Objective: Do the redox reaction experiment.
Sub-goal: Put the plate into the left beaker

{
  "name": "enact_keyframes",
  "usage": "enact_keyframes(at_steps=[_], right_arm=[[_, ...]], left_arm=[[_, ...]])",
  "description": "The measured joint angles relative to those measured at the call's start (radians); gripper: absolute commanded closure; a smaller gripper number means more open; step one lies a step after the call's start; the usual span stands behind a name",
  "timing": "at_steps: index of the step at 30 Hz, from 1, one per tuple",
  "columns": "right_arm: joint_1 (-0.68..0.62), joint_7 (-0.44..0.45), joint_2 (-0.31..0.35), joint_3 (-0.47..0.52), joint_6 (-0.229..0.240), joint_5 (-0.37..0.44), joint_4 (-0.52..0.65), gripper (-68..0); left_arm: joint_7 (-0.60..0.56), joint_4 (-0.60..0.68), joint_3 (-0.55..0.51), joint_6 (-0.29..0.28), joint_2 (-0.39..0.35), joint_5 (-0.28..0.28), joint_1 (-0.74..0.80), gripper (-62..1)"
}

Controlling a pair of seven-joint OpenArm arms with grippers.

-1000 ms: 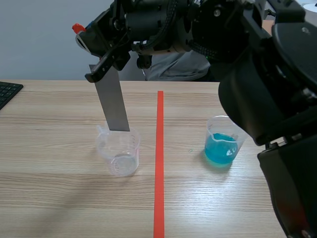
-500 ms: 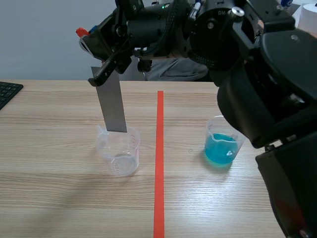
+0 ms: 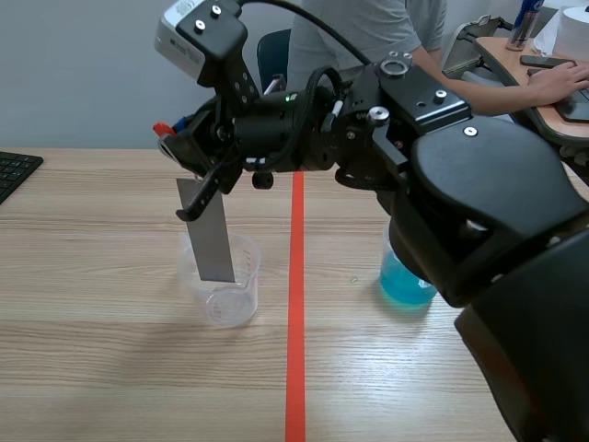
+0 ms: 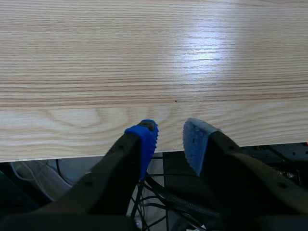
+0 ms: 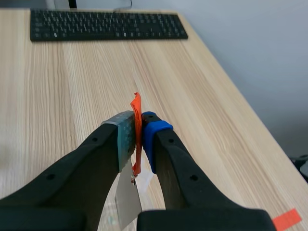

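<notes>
My right gripper (image 3: 204, 184) reaches across the red tape line from the right. It is shut on the top of a grey metal strip (image 3: 213, 244) that carries an orange-red tape tab. The strip hangs tilted, with its lower end inside an empty clear beaker (image 3: 228, 296) left of the line. In the right wrist view the tab (image 5: 136, 130) is pinched between the pads of the right gripper (image 5: 138, 126), and the strip (image 5: 127, 197) shows below. A beaker of blue liquid (image 3: 403, 284) stands right of the line, partly hidden by the right arm. My left gripper (image 4: 169, 138) hangs over the table's near edge, with a narrow gap and nothing between its pads.
A black keyboard (image 3: 14, 171) lies at the table's left edge and shows ahead of the right gripper as the keyboard (image 5: 106, 25). A person (image 3: 368, 26) stands behind the table, with a hand (image 3: 554, 85) on a side desk. The red tape line (image 3: 295, 304) marks the table's middle.
The right arm has come down, and the strip's lower end has gone from above the beaker's rim to inside the beaker.
</notes>
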Motion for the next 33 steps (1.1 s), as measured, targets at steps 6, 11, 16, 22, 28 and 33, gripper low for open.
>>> enact_keyframes(at_steps=[6, 11, 16, 22, 28, 33], right_arm=[[0.0, 0.084, 0.0, 0.0, 0.0, -0.071, -0.066, -1.5], [0.0, 0.107, 0.0, 0.0, 0.0, -0.126, -0.077, -1.5], [0.0, 0.113, 0.0, 0.0, 0.0, -0.145, -0.077, -1.6], [0.0, 0.113, 0.0, 0.0, 0.0, -0.145, -0.077, -5.5], [0.0, 0.113, 0.0, 0.0, 0.0, -0.144, -0.077, -23.9], [0.0, 0.113, 0.0, -0.01, 0.0, -0.144, -0.077, -43.1]], left_arm=[[0.0, 0.0, 0.0, 0.0, 0.0, -0.001, 0.0, -38.6], [0.0, 0.0, 0.0, 0.0, 0.0, -0.001, 0.0, -46.4], [0.0, 0.0, 0.0, -0.001, 0.0, -0.002, 0.0, -53.9], [0.0, 0.0, 0.0, -0.001, 0.0, -0.003, 0.0, -62.3], [0.0, 0.0, 0.0, -0.001, 0.0, -0.008, 0.0, -62.3], [0.0, 0.0, 0.0, -0.001, 0.0, -0.015, 0.0, -62.3]])
